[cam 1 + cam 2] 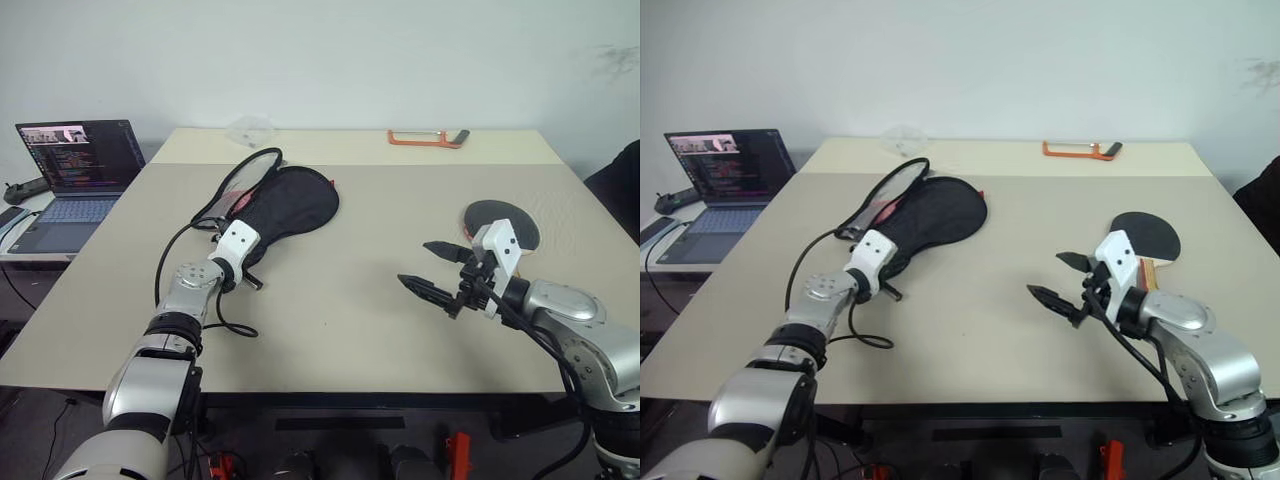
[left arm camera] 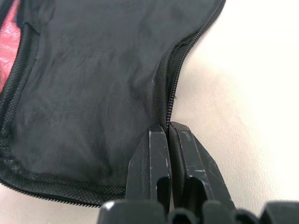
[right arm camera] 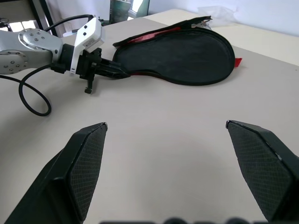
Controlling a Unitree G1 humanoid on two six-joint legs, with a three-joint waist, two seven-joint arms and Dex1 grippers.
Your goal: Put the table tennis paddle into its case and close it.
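The black case point(image 1: 290, 205) lies on the table left of centre, its zipper rim standing open along the left side with red lining showing. My left gripper point(image 2: 167, 128) is shut on the zipper edge at the case's narrow handle end; the right wrist view shows the same gripper point(image 3: 119, 72) touching that end. The table tennis paddle point(image 1: 1148, 235) lies flat at the right, black face up, its wooden handle partly hidden behind my right hand. My right gripper point(image 1: 415, 263) hovers open just left of the paddle, holding nothing and pointing toward the case.
An open laptop point(image 1: 80, 160) sits on a side surface at the left. An orange-handled tool point(image 1: 425, 138) and a clear plastic piece point(image 1: 250, 130) lie at the table's far edge. A black cable point(image 1: 180, 250) loops beside my left arm.
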